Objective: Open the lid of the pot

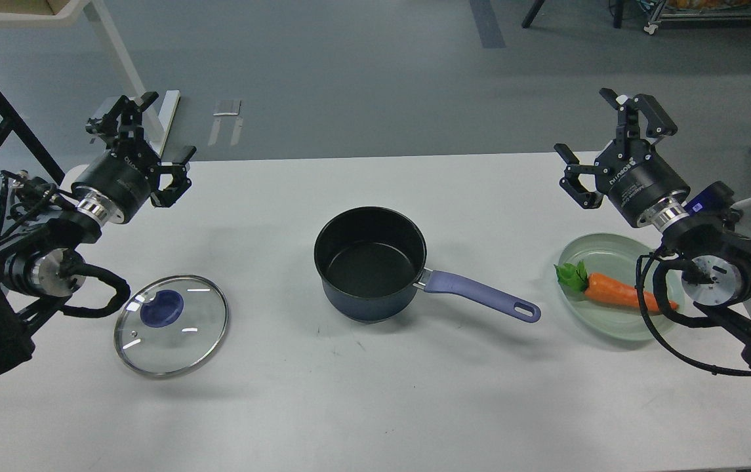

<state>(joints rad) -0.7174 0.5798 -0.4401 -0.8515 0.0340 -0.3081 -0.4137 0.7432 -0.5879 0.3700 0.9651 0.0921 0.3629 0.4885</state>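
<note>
On the table, lid (170,326): flat, well below left gripper (159,134).
Pot (370,262): uncovered, between both arms.
Left gripper: fingers spread, empty.
Right gripper (601,128): fingers spread, empty.

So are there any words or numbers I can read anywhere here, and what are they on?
"ROBOTIQ", white on black, on the body of the right gripper; it only just reads.
White lettering on the body of the left gripper: too blurred to read.
No text shows on the pot, lid, plate, carrot or table.
</note>
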